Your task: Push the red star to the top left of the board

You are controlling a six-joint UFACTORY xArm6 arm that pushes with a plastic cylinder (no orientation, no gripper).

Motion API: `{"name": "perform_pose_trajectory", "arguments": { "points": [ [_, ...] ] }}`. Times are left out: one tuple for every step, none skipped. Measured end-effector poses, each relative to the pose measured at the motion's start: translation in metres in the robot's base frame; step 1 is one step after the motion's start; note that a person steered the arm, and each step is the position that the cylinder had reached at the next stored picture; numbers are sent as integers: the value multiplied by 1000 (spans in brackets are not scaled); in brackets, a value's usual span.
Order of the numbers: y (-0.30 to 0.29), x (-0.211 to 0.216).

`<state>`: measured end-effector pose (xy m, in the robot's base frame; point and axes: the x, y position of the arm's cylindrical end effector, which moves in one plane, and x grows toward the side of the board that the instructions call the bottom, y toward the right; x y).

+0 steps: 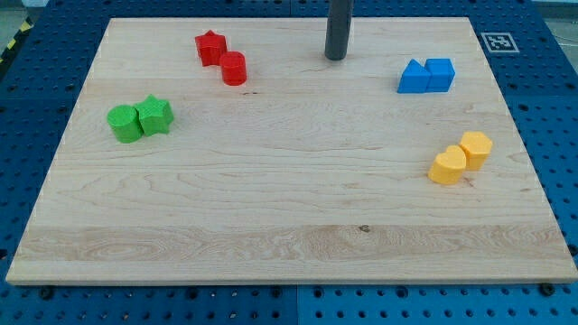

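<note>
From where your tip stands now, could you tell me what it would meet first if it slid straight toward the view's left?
Probably the red star, though my tip lines up only roughly with it, so it might graze the red cylinder instead.

one view only, looking down at a slant from beyond the board (pixel 289 244) near edge, taking in the whole board.
</note>
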<state>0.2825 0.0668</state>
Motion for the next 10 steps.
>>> {"name": "perform_pose_trajectory", "arguments": {
  "points": [
    [-7, 4],
    [-12, 5],
    [-12, 5],
    [-14, 5],
    [-31, 5],
    [-31, 5],
    [-39, 5],
    [-43, 5],
    [-54, 5],
    [-54, 5]
  ]
}}
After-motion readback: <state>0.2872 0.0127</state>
